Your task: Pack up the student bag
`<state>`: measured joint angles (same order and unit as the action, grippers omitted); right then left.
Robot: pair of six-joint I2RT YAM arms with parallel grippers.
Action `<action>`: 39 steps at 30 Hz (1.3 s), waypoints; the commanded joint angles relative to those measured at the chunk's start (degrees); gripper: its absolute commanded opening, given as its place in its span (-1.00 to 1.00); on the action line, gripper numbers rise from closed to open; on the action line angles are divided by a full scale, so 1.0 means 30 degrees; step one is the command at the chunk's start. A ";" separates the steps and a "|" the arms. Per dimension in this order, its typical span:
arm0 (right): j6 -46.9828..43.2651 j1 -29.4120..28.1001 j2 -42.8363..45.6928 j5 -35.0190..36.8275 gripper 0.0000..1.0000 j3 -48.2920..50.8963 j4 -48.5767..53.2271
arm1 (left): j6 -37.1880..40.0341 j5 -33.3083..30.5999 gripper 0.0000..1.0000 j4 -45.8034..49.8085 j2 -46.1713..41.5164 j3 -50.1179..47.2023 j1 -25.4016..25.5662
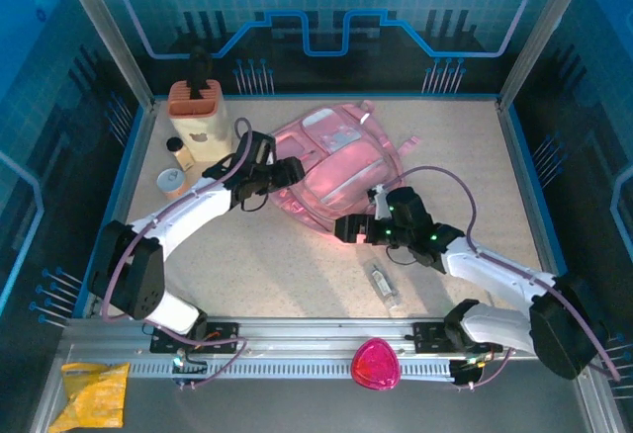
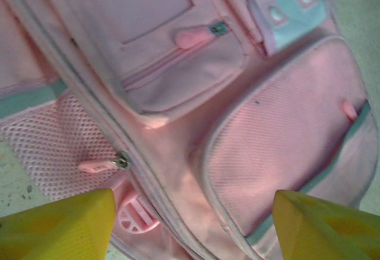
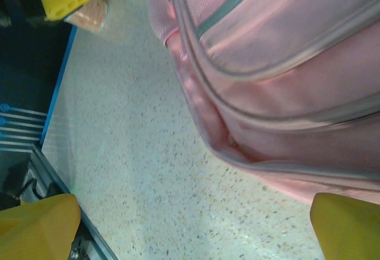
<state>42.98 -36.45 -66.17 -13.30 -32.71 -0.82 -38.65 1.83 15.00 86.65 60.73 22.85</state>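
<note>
We see the bag [image 1: 336, 156] lying flat on the table [image 1: 257, 265], past centre twd the back, front side up, w/ a strap trailing off its right side. L gripper [image 1: 293, 172] sits at the bag's left edge. In the left wrist view its yellow fingers [image 2: 59, 227] stand wide apart over the front pockets w/ nothing pinched btwn them, so it's released. R gripper [image 1: 348, 227] is at the bag's near edge, well above the table. In the right wrist view its fingers [image 3: 347, 227] are spread too, w/ bare table and the bag's bottom seam btwn them, grasping nothing.

Up close the bag shows a pink zip pull [image 2: 193, 35], a mesh side pocket [image 2: 41, 141], a pale teal patch [image 2: 294, 5] w/ round studs and a round pink badge [image 2: 135, 219] w/ raised bars. Any lettering on patch or badge is too blurred for us to read.

At the back-left corner are an orange holder [image 1: 194, 99] w/ dark items standing in it, a beige jar [image 1: 205, 141] w/ markings too small to read, and a small round orange thing [image 1: 174, 182]. A clear bottle [image 1: 384, 287] lies on the table near the R arm, apart from the bag. A magenta rounded object [image 1: 376, 364] rests on the front rail [image 1: 297, 334]. A yellow packet [image 1: 94, 393] lies off the table at bottom left, its print not legible.
</note>
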 commanded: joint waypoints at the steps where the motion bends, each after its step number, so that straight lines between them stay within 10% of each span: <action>1: 0.0725 -0.0836 -0.0741 0.0696 0.99 0.0173 -0.1134 | -0.1307 0.0860 0.42 -0.1251 0.0453 -0.0306 -0.0697; 27: 0.0970 -0.0656 -0.1959 0.1690 0.99 0.0652 -0.1500 | -0.4374 0.1286 -0.26 -0.4765 0.6111 0.0155 -0.2314; 39: -0.1611 0.4512 -0.5332 -0.0744 0.99 -0.1883 -0.2188 | -0.6094 0.2837 -1.00 -0.6889 0.5721 -0.0824 -0.1333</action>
<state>42.28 -26.59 -79.42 -14.50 -35.09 -7.29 -55.75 7.86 -3.84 104.27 58.96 17.47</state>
